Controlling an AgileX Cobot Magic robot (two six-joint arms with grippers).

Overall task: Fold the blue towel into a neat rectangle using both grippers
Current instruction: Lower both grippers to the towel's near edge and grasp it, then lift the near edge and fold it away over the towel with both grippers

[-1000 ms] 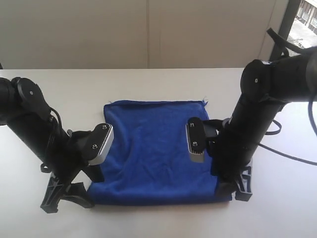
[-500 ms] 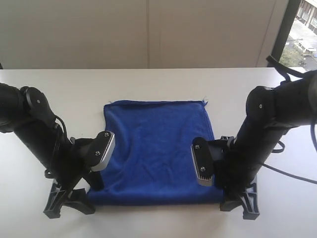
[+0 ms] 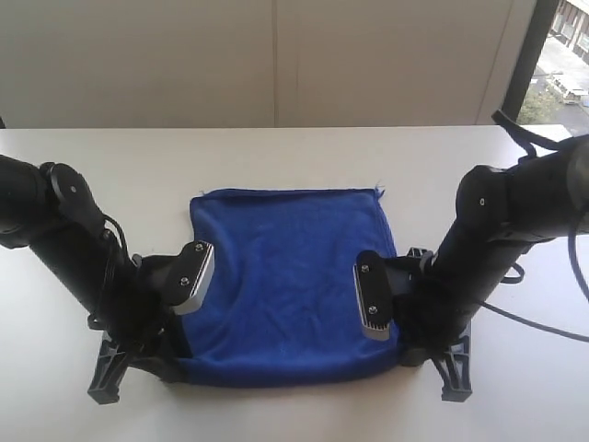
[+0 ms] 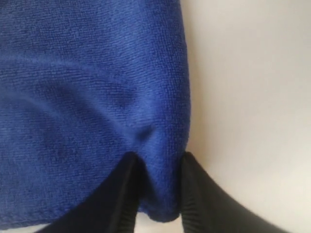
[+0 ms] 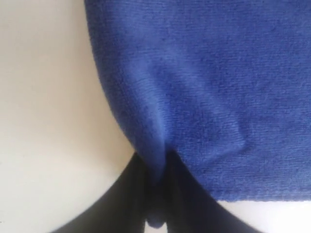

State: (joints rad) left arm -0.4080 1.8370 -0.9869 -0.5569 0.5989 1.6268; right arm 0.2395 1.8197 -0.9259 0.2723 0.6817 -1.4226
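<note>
On the left of the exterior view, the left gripper (image 3: 177, 357) is reaching low over the white table (image 3: 276, 152), its arm slanting down from the left edge, and a grey-silver block (image 3: 192, 276) on its wrist is overlapping the towel's left edge. It is meeting the blue towel (image 3: 285, 267) at the near left corner. In the left wrist view, the left gripper (image 4: 159, 162) is standing partly closed, and its two black fingers (image 4: 127, 194) are pressing in on either side of a thick ridge of the blue towel (image 4: 87, 97) just beside the side hem. A small pucker is showing in the cloth right above the tips.

The towel is lying spread in the middle of the table as a rough square, one layer as far as I can tell. Its far edge is lying flat, and a loose thread (image 3: 380, 187) is sticking up at the far right corner. The near edge is bowing slightly between the two arms.

On the right, the right gripper (image 3: 411, 348) is working at the near right corner. In the right wrist view, the right gripper (image 5: 155, 167) is nearly closed, with its fingers (image 5: 136, 189) squeezing a narrow fold of the blue towel (image 5: 218, 87), and a nub of cloth is poking out below the tips.
</note>
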